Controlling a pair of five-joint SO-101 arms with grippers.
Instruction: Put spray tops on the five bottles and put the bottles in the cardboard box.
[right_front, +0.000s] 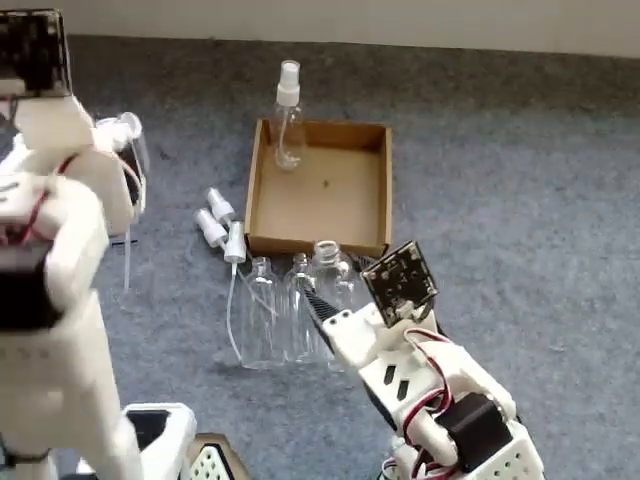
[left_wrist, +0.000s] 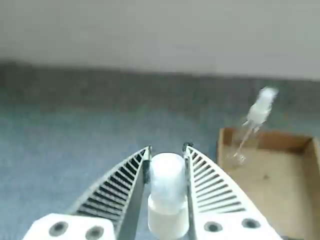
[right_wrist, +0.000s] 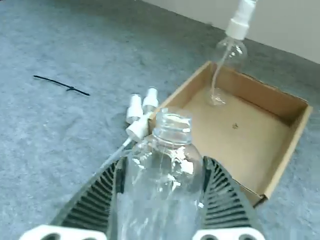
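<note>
- Grey felt-like matting (right_front: 520, 200) covered the table, and the cardboard box (right_front: 385, 190) lay open near its middle.
- One capped bottle (right_front: 288, 130) stood upright in the box's far corner, spray head uppermost.
- The right gripper (right_wrist: 162, 165) pinched an open bottle (right_wrist: 162, 192) round its body, just in front of the box's near wall. The bottle's long axis ran vertical, with the bare neck pointing up.
- The left gripper (left_wrist: 166, 149) was clamped on a spray top (left_wrist: 166, 200), held above the matting off to the side of the box. Its head was uppermost, and its thin dip tube (right_front: 127, 255) hung straight down.
- Three loose spray tops (right_front: 218, 225) lay on their sides just beside the box's near corner.
- More clear bottles (right_front: 258, 310) stood close beside the held one.
- The bottle looked like light, thin-walled plastic, smooth and probably slippery. A hold round the widest part of the body seemed safest, firm without crushing.
- The spray top seemed light and rigid but its tube flimsy, so the collar was the place to grip.
</note>
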